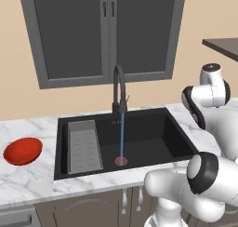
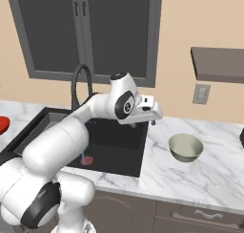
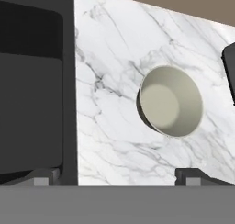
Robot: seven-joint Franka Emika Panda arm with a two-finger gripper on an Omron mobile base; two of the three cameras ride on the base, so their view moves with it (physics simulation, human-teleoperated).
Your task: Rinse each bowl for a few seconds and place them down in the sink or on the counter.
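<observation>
The grey-beige bowl with a cream inside stands upright on the counter, to the right of the sink. My gripper hovers above the sink's right rim, left of this bowl, open and empty. In the hand view the bowl lies ahead, right of centre, and the fingertips stand wide apart. The red bowl rests on the counter left of the sink. A thin stream of water runs from the black tap onto the red drain.
A grey ribbed tray fills the sink's left part. A grey-framed window sits behind the tap. A dark brown shelf and a wall outlet are at the upper right. A dark object sits at the counter's far right.
</observation>
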